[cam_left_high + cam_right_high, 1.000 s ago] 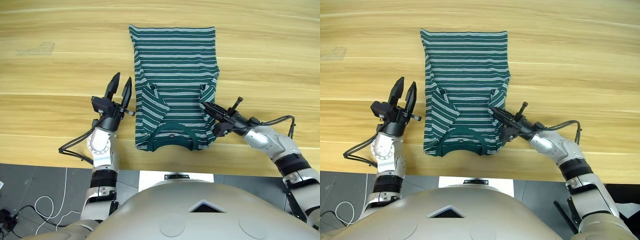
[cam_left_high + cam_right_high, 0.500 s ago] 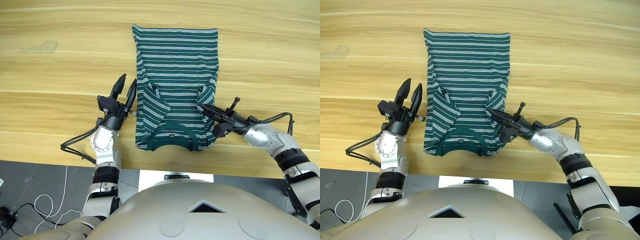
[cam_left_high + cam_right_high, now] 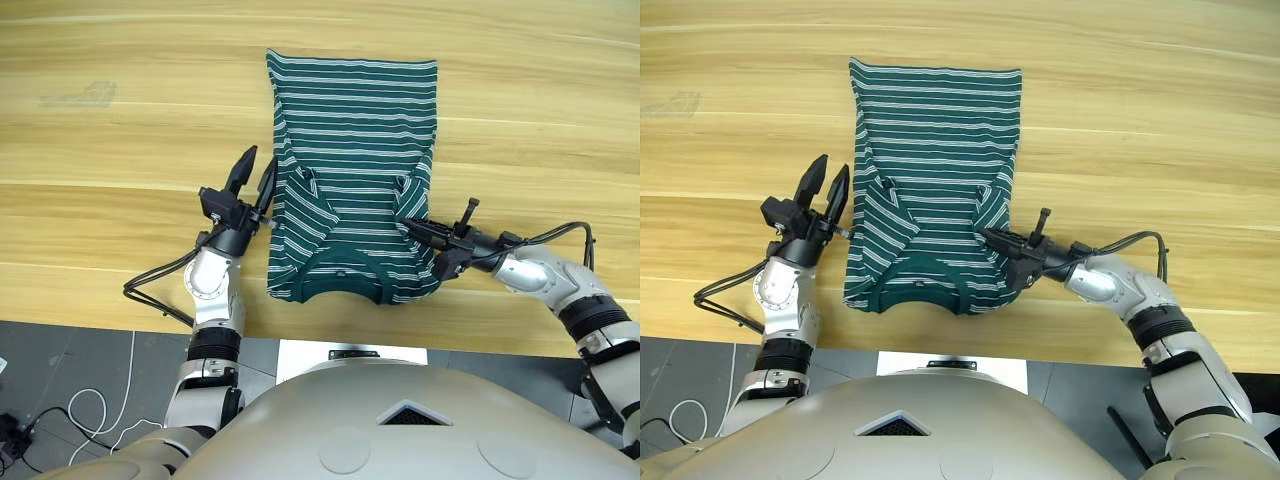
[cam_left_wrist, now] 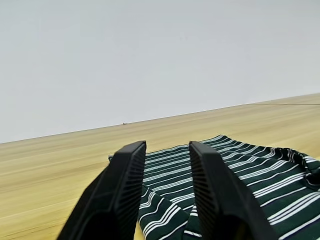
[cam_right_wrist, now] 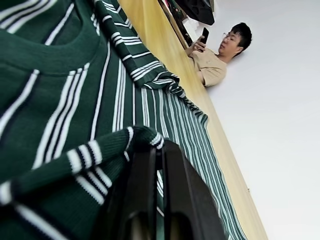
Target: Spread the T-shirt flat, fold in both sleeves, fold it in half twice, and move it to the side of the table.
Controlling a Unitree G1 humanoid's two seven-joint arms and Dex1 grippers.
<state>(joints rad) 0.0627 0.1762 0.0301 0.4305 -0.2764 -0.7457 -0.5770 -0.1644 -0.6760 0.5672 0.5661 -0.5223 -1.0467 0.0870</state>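
right gripper [image 3: 412, 226] jaws clamped on T-shirt [image 3: 352, 120] shoulder, left gripper [image 3: 261, 157] jaws released beside it: a one-sided lift likely skews the fold.

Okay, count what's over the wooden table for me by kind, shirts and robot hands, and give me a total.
T-shirt: 1
Robot hands: 2, left hand and right hand
Total: 3

Probably a lab or test room: a long wood surface [image 3: 120, 140], a bare white wall [image 4: 160, 50] behind it, and loose cables [image 3: 75, 402] on grey floor [image 3: 60, 360] at lower left.
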